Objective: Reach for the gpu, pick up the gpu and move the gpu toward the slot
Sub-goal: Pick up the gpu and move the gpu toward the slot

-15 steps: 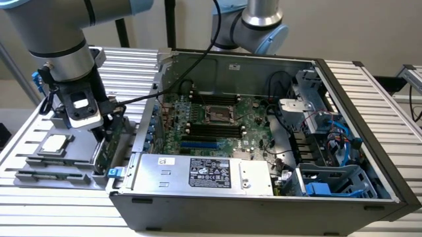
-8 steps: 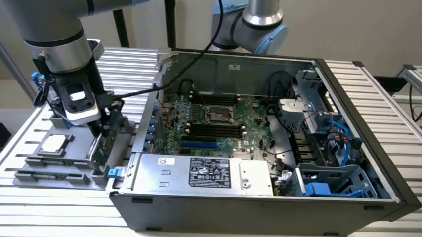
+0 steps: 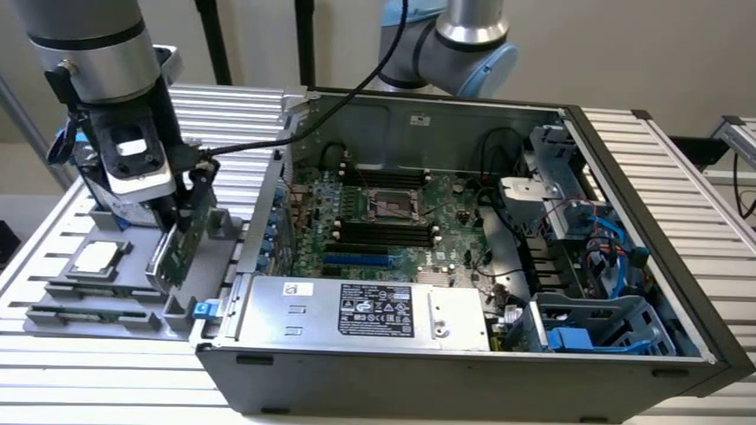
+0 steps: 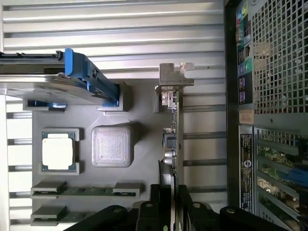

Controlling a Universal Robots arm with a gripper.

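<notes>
Slippage worries us: the tool (image 4: 170,195) pinches the gpu (image 4: 172,139) by its thin edge at the grey tray (image 3: 124,301), on the exterior view's left of the computer case (image 3: 473,372); we judge it could twist loose.

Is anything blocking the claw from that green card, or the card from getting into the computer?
Nothing separates the gripper from the gpu; it appears to clasp the card's edge. Between the gpu and the motherboard stands the case's side wall. The case is open on top.
</notes>
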